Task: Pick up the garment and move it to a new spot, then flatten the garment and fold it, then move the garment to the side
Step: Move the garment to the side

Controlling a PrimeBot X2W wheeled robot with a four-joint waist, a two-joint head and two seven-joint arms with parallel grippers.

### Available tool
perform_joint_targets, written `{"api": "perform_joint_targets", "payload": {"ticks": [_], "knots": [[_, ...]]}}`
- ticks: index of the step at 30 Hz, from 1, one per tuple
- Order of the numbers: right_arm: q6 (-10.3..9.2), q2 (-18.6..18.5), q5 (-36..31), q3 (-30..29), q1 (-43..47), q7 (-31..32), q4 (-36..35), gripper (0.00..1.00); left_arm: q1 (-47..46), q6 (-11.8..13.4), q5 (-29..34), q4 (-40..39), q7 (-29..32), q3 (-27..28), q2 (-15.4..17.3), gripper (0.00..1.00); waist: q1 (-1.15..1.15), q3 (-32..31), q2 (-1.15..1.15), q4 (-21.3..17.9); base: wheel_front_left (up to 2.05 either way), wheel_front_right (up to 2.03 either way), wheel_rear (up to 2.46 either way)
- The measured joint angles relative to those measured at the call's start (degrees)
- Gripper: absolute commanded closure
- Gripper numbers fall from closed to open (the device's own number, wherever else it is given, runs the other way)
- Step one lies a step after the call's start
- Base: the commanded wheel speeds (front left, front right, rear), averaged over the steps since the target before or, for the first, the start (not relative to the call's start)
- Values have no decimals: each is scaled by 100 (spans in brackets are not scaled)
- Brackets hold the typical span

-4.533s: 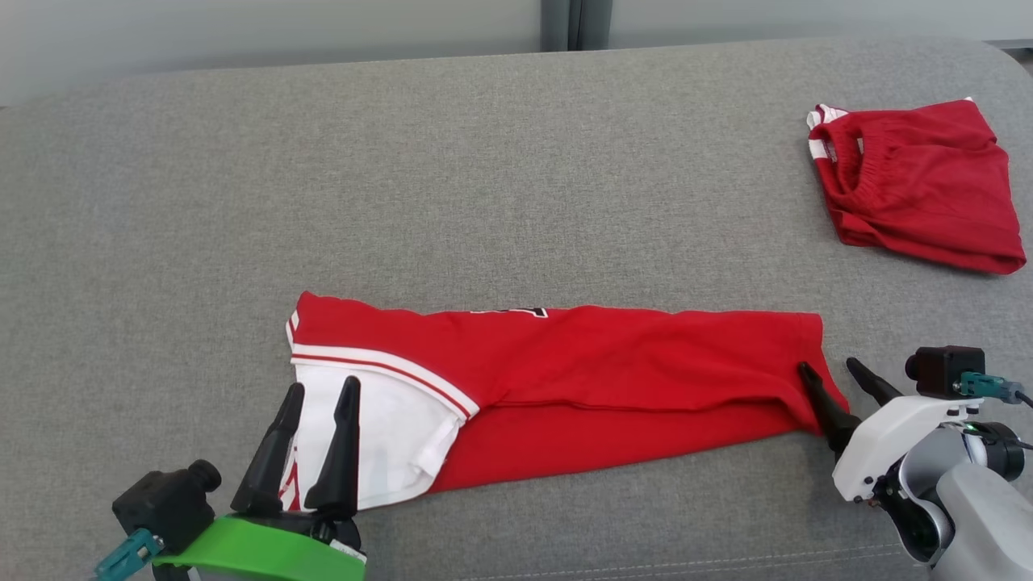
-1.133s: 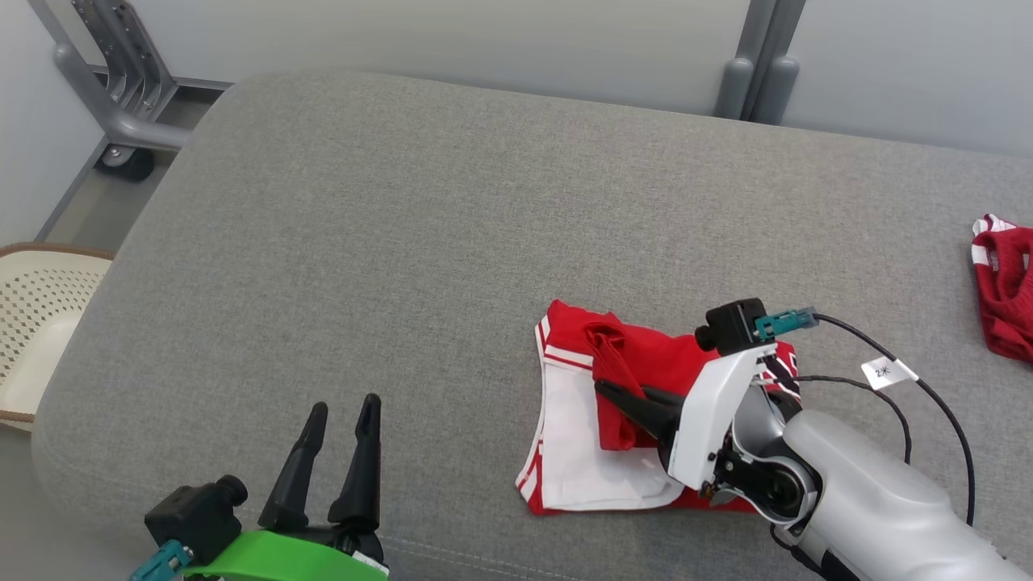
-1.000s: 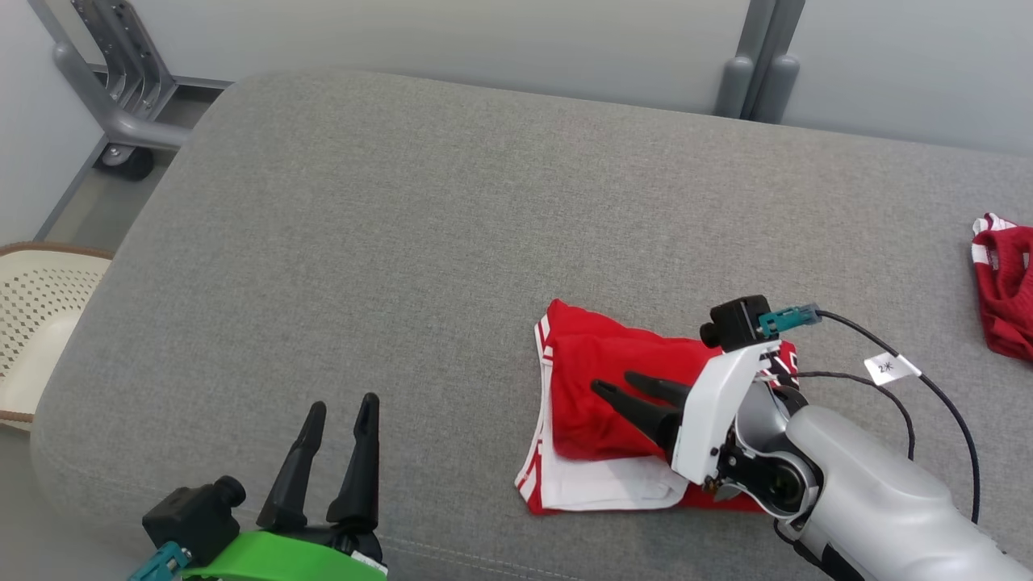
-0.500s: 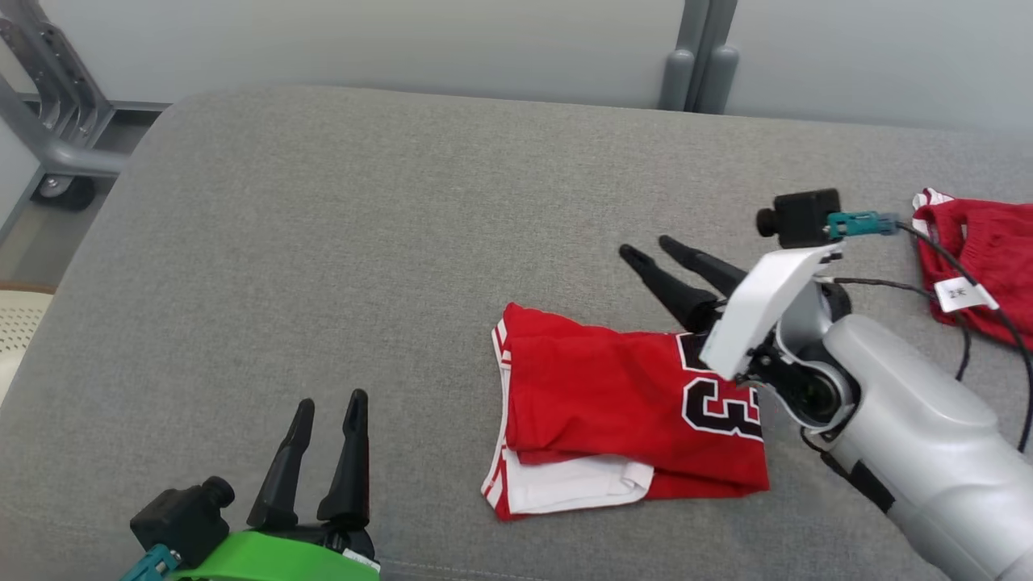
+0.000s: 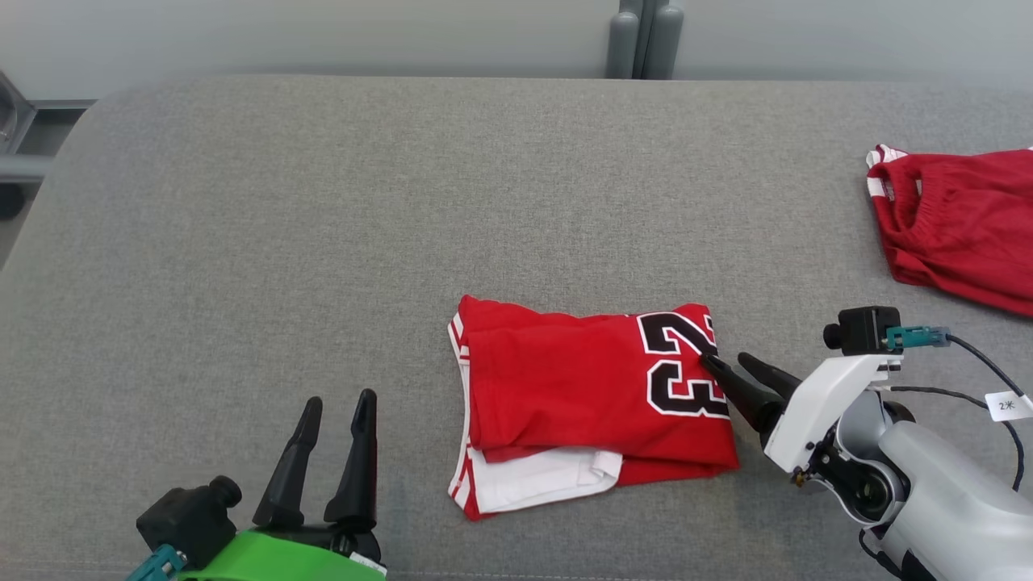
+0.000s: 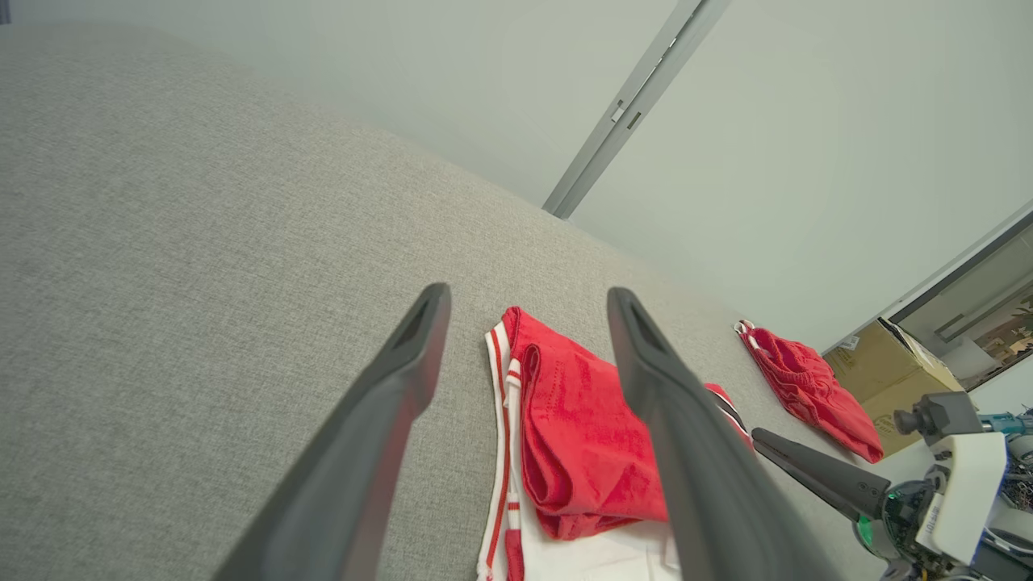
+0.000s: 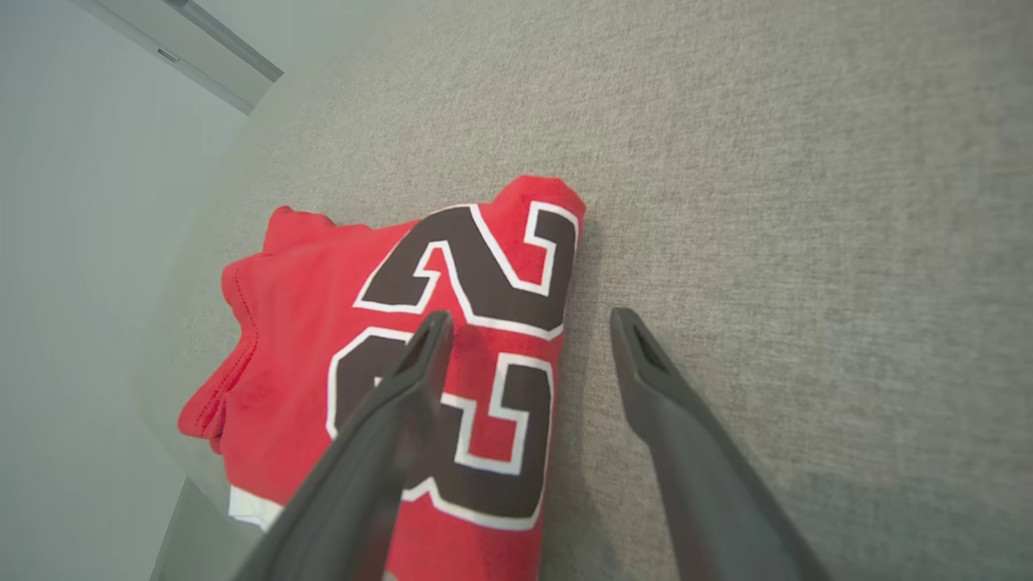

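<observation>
Red folded garment (image 5: 565, 387) shows black number 23 (image 5: 679, 373)

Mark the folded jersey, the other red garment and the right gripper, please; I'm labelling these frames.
folded jersey (image 5: 565, 387), head view, plain red top layer.
other red garment (image 5: 960, 222), head view, middle of its red cloth.
right gripper (image 5: 725, 358), head view, midway between its fingertips.

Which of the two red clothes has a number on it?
The folded jersey beside the right gripper, with black digits; the red garment far right shows none.
</observation>
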Motion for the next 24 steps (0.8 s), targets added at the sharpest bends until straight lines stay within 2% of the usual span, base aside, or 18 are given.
{"api": "perform_joint_targets", "payload": {"ticks": [7, 15, 16, 17, 18, 19, 21, 22, 24], "knots": [[0, 147, 182, 2, 39, -100, 58, 0, -38, -2, 60, 3, 97, -86, 23, 0, 0, 187, 0, -38, 0, 0, 0], [0, 371, 598, -2, 40, -78, 219, 0, -62, -2, 120, 32, 179, -142, 45, 0, 0, 254, 0, 133, 0, 0, 0], [0, 393, 642, -1, 39, -71, 216, 10, -63, -2, 120, 36, 186, -142, 45, 0, 0, 258, 0, 158, 0, 0, 0], [0, 401, 643, 16, 38, -71, 202, 29, -64, -2, 120, 37, 199, -140, 47, 0, 0, 260, 0, 183, 0, 0, 0], [0, 400, 637, 52, 34, -70, 186, 57, -64, -2, 120, 38, 199, -134, 47, 0, 0, 261, 0, 208, 0, 0, 0], [0, 400, 631, 99, 29, -63, 169, 62, -64, -2, 120, 38, 199, -114, 47, 0, 0, 260, 0, 228, 0, 0, 0], [0, 402, 622, 149, 20, -51, 145, 85, -64, -1, 120, 37, 198, -56, 53, 0, 0, 256, 0, 249, 0, 0, 0], [0, 391, 604, 166, 19, -52, 132, 100, -64, 0, 120, 38, 198, -38, 54, 0, 0, 253, 0, 252, 0, 0, 0], [0, 347, 589, 198, 7, -56, 111, 100, -64, 0, 120, 40, 192, -15, 53, 0, 0, 246, 0, 251, 0, 0, 0]]}}
